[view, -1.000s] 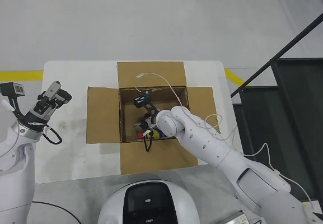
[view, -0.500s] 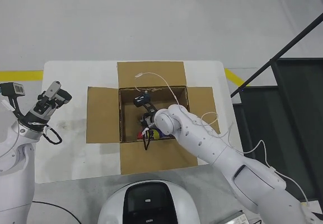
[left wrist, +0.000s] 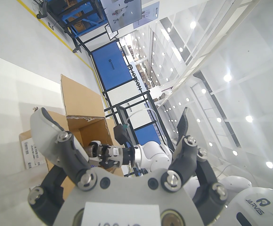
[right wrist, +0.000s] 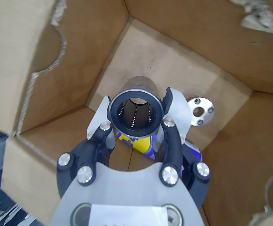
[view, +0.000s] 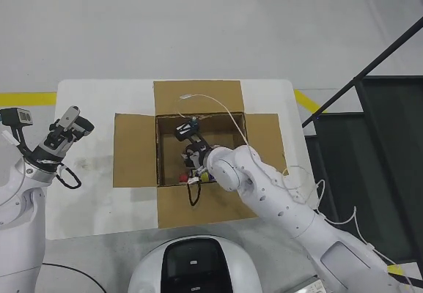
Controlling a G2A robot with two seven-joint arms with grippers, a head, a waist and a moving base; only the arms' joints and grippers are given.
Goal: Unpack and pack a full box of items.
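Note:
An open cardboard box (view: pixel 134 150) lies in the middle of the white table. Down inside it, my right gripper (view: pixel 194 155) is shut on a steel bearing cylinder (right wrist: pixel 136 109) with a black rim, and its fingers (right wrist: pixel 176 104) press both sides. Under the cylinder lies a blue and yellow can (right wrist: pixel 140 143), with a round metal flange (right wrist: pixel 201 111) beside it on the box floor (right wrist: pixel 155 55). My left gripper (view: pixel 75 121) hangs open with nothing in it over the table's left side, away from the box (left wrist: pixel 84 102).
All four box flaps are folded out flat. A thin white cable (view: pixel 211 102) runs over the far flap. A dark metal stair frame (view: pixel 387 110) stands past the table's right edge. Bare table (view: pixel 94 95) lies left of the box.
The right arm's elbow has swung toward the near side, while its gripper stays in the box holding the cylinder. The left arm has not moved.

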